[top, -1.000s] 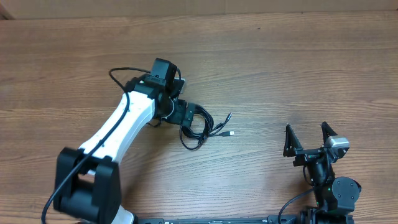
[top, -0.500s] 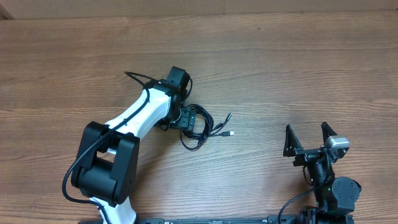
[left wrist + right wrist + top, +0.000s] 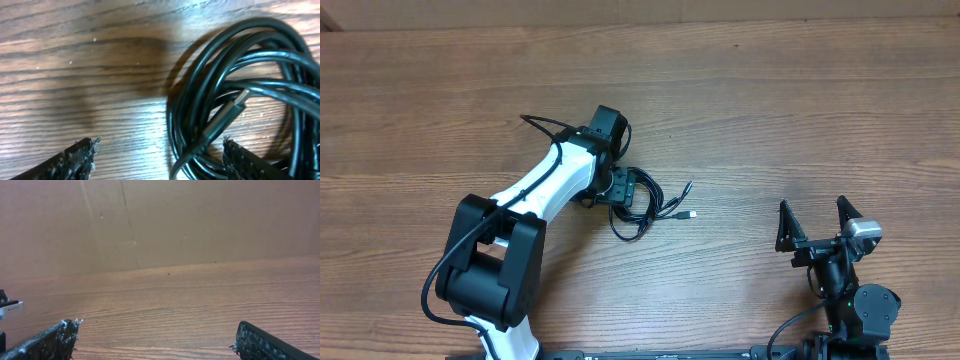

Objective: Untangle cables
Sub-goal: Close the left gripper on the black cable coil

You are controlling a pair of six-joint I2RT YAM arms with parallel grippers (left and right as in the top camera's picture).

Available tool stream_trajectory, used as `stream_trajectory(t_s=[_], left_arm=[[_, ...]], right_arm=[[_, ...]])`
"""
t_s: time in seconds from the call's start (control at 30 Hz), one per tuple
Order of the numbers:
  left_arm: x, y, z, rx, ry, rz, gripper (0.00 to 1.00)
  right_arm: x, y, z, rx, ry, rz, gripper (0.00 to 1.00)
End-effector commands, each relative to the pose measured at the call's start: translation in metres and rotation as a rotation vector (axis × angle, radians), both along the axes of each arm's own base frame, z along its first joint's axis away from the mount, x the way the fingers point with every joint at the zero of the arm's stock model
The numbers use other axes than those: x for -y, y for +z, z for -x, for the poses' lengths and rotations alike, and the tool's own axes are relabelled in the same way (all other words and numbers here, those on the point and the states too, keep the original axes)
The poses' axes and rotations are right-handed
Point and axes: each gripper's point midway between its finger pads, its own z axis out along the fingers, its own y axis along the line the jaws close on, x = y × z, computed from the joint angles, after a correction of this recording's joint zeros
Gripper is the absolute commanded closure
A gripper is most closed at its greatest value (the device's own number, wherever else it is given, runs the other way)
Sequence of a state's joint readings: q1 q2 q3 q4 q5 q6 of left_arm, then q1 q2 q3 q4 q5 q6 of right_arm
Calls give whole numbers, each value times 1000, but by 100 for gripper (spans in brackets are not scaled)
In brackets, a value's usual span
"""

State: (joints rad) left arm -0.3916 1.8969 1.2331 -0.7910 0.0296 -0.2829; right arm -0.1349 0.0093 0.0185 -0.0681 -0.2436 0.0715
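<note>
Cables (image 3: 645, 207) are lying in one tangled black bundle around the middle of the wooden table (image 3: 800, 110), a bit toward its left edge, with a silver-tipped plug (image 3: 691, 214) poking out on the side facing the right edge. Left gripper (image 3: 623, 190) is sitting right at the bundle's left side, its white arm (image 3: 535, 190) reaching out from the near edge. Its fingers (image 3: 80, 157) are standing apart with part of the coil between them, not clamping anything. Right gripper (image 3: 815, 228) is sitting by the near right corner, well apart from the cables, jaws spread wide, holding nothing.
</note>
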Motion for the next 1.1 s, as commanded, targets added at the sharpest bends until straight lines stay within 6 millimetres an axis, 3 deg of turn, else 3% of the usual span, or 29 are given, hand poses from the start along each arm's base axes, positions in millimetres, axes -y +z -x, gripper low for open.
stream_trajectory(t_s=[0.0,0.1,0.27,0.43,0.6,0.73,0.8,1.07], left_arm=[[8,-5,4,-22,19,24,15],[9,-5,6,-23,41,21,25],[9,-13,10,-30,66,21,32],[6,-17,16,-44,66,11,50],[5,-22,17,-38,66,15,58],[5,-27,18,-32,66,18,78],[5,-27,17,-27,66,19,95],[13,-20,0,37,34,46,96]], right_arm=[[0,-2,0,2,-2,-2,0],[0,-2,0,2,-2,-2,0],[0,-2,0,2,-2,-2,0],[0,-2,0,2,-3,-2,0],[0,-2,0,2,-2,-2,0],[0,-2,0,2,-2,-2,0],[0,-2,0,2,-2,-2,0],[0,-2,0,2,-3,-2,0]])
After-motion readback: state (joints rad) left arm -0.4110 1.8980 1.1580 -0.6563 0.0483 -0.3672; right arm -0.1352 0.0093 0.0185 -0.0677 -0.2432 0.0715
